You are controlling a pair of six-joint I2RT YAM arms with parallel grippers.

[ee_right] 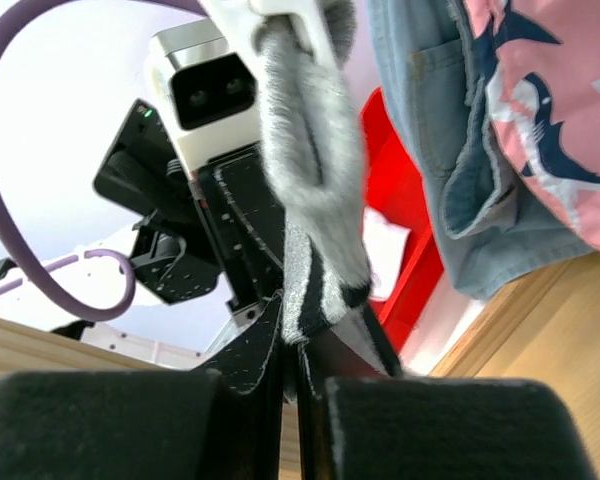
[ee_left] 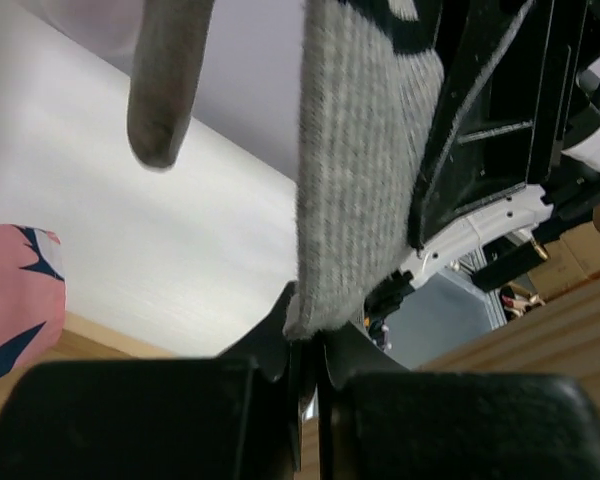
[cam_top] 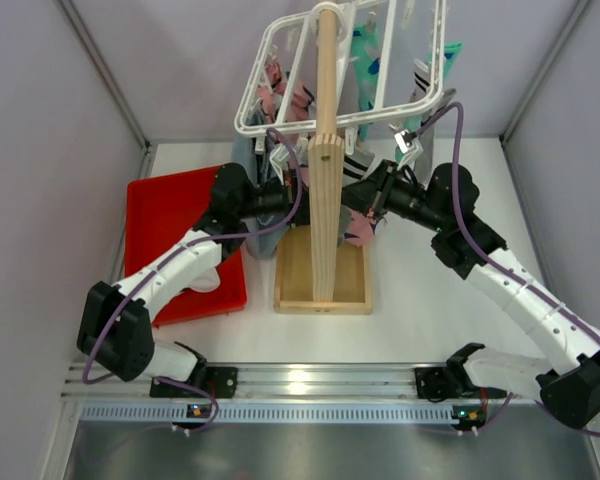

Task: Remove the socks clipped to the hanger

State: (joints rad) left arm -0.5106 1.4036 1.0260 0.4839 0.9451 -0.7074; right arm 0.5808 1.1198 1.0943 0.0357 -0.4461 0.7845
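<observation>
The white grid hanger (cam_top: pixel 280 95) hangs at the top of the wooden post. Teal socks (cam_top: pixel 365 55) and a striped sock (cam_top: pixel 425 75) dangle from its clips. My left gripper (cam_top: pixel 292 196) is under the hanger, left of the post. In the left wrist view it (ee_left: pixel 310 345) is shut on the lower tip of a grey sock (ee_left: pixel 365 180) that has a black band. My right gripper (cam_top: pixel 372 196) is right of the post. In the right wrist view it (ee_right: pixel 302 345) is shut on the striped end of a grey sock (ee_right: pixel 315 180), which a white clip (ee_right: pixel 280 20) holds. I cannot tell whether both hold one sock.
The wooden post (cam_top: pixel 327 150) on its box base (cam_top: pixel 295 270) stands between the arms. A red tray (cam_top: pixel 165 220) lies at the left with a white item (ee_right: pixel 385 250) in it. A pink printed cloth (ee_right: pixel 550 110) and a blue-grey cloth (ee_right: pixel 440 130) hang close by. Another grey sock (ee_left: pixel 165 80) hangs to the right.
</observation>
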